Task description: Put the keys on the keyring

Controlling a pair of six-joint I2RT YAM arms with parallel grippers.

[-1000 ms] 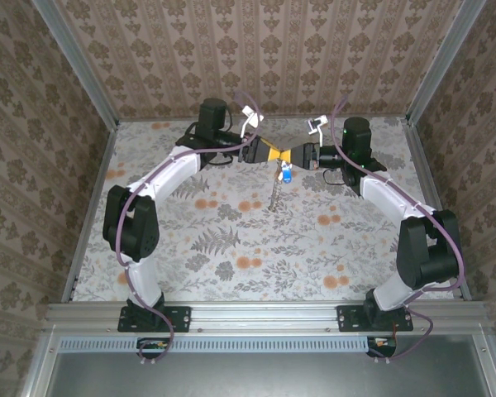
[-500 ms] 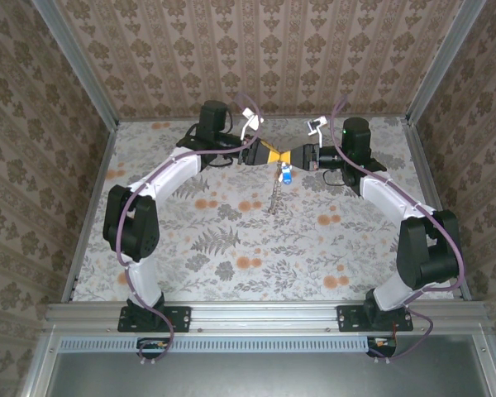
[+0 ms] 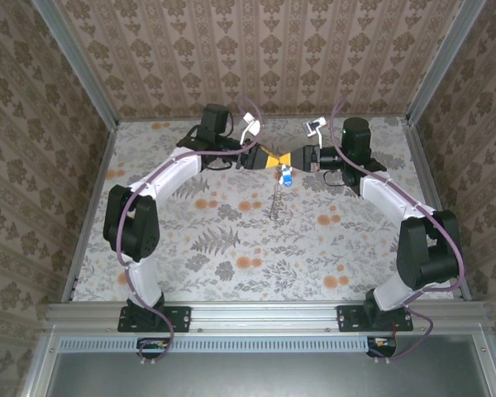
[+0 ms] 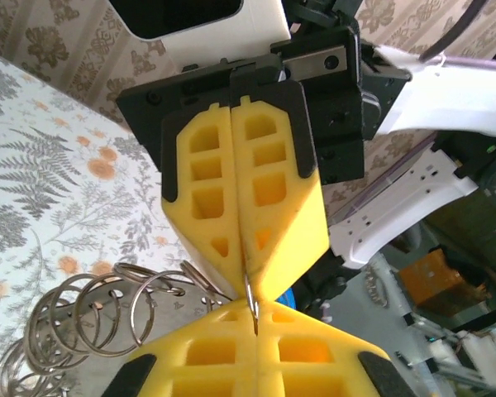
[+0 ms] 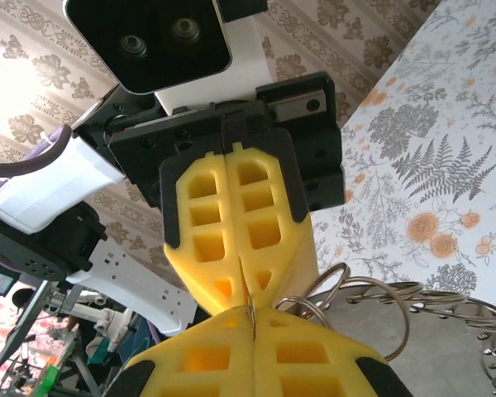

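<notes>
The keyring point(image 3: 279, 164) was near the middle of the far edge of the table point(image 3: 182, 248) in the view from above. The left gripper point(image 3: 272, 158) and the right gripper point(image 3: 288, 157) met there tip to tip. Both were shut tight, and the keyring was pinched where they met. Its chain point(image 3: 274, 197) ran from that spot toward the near edge. I could not tell if the end of the chain touched the table. The key point(image 3: 287, 175), with its blue head, was just beside the top of the chain, close to the right gripper's tip.

In the left wrist view, the left gripper point(image 4: 255, 327) was at the bottom. The right gripper point(image 4: 245, 277) pointed down at it from the top. Both pairs of yellow fingers point(image 4: 202, 198) were pressed together with no gap. A thin bit of the keyring point(image 4: 250, 296) stood between the two tips and went into both. The chain point(image 4: 107, 310), made of many metal loops, was at the bottom left.

In the right wrist view, the right gripper point(image 5: 253, 324) was at the bottom and the left gripper point(image 5: 246, 289) pointed down from the top. Both were shut. The thin wire of the keyring point(image 5: 252, 310) ran from one tip into the other. The chain point(image 5: 372, 302) spread out to the right.
</notes>
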